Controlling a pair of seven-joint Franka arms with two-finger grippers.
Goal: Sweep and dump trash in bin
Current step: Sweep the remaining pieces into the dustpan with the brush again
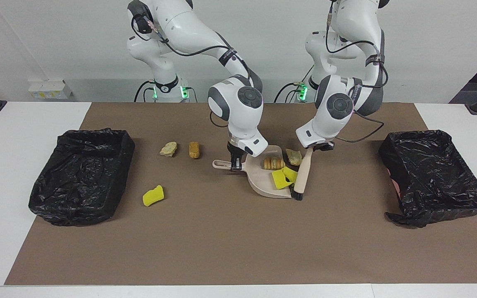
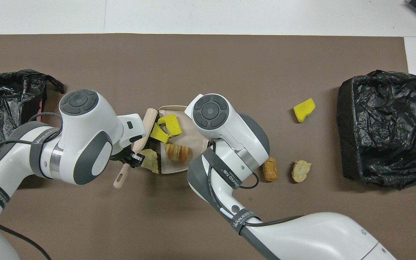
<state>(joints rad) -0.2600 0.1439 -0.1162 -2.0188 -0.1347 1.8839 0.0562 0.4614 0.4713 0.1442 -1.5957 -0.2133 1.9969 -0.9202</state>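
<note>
My right gripper (image 1: 235, 164) is shut on the handle of the beige dustpan (image 1: 263, 184), which rests on the mat. In the pan lie a golden-brown bread piece (image 1: 273, 162) and two yellow sponge chunks (image 1: 283, 178). My left gripper (image 1: 319, 145) is shut on the brush (image 1: 303, 174), whose black bristles stand at the pan's mouth. A pale beige lump (image 1: 294, 156) lies between brush and pan. Toward the right arm's end lie a yellow sponge chunk (image 1: 153, 195), a golden-brown piece (image 1: 194, 150) and a beige lump (image 1: 168, 148). In the overhead view the right gripper is hidden under its wrist.
Two bins lined with black bags stand on the brown mat, one at the right arm's end (image 1: 81, 174) and one at the left arm's end (image 1: 433, 174). White table shows around the mat.
</note>
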